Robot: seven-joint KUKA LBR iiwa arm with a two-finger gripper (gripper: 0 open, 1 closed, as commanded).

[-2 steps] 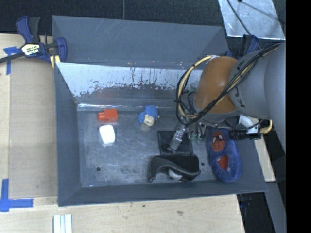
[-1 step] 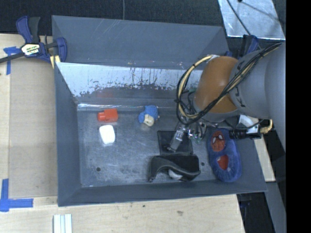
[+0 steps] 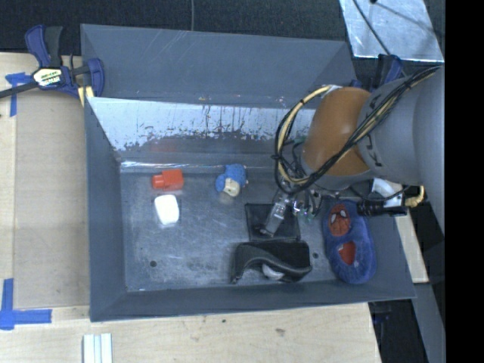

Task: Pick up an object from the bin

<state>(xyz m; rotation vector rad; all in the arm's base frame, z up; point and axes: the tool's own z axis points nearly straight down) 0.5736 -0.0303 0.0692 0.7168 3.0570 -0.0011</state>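
My gripper (image 3: pixel 281 212) hangs low in the right half of the bin, under the arm's orange cover and cables. It is right beside a small flat black piece (image 3: pixel 259 219) on the bin floor; whether they touch I cannot tell. Just below it, toward the front wall, lies a larger black curved thing (image 3: pixel 272 262) with a pale patch underneath. To the right of the gripper, a blue slipper (image 3: pixel 349 242) with red figures on it rests against the right wall.
A small blue and tan toy (image 3: pixel 231 181) lies left of the gripper near the back wall. Farther left are a red block (image 3: pixel 167 179) and a white block (image 3: pixel 167 209). The arm comes in over the right rim.
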